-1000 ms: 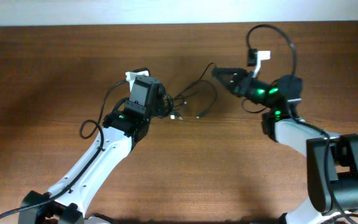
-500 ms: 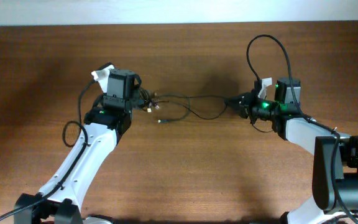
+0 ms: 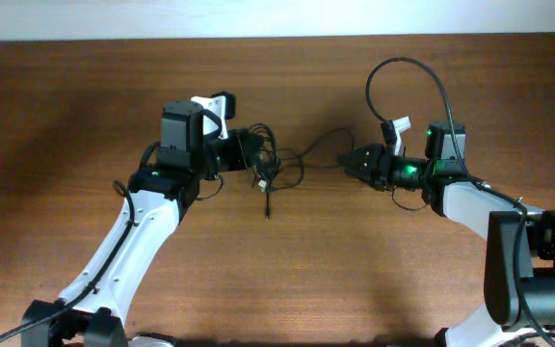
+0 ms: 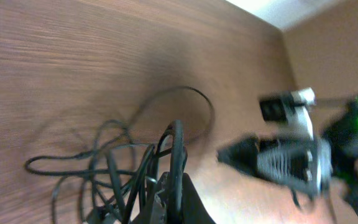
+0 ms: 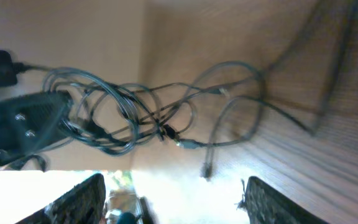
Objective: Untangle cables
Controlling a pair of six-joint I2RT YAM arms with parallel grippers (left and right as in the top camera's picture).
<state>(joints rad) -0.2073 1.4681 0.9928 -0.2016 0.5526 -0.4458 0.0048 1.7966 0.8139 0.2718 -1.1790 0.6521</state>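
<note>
The cables (image 3: 276, 162) hang as a loose tangle of thin black loops from my left gripper (image 3: 247, 149), which is shut on them. One plug end (image 3: 268, 208) trails toward the front, and a long loop (image 3: 328, 141) reaches right. In the left wrist view the cords (image 4: 110, 163) bunch around the closed gripper (image 4: 174, 198). My right gripper (image 3: 351, 160) stands open just right of the tangle, touching none of it. Its wrist view shows the cables (image 5: 157, 118) ahead, the left gripper (image 5: 27, 124) on them, and a wide empty gap between the right gripper (image 5: 176, 202) fingers.
The brown wooden table (image 3: 287, 280) runs to a pale wall along the back edge (image 3: 258, 37). A thick black arm cable (image 3: 412, 72) arcs above the right wrist, and another (image 3: 123, 188) loops beside the left arm.
The right gripper has opened and let go of the cable. The cord that was stretched between the grippers has fallen slack toward the left gripper, which moved right.
</note>
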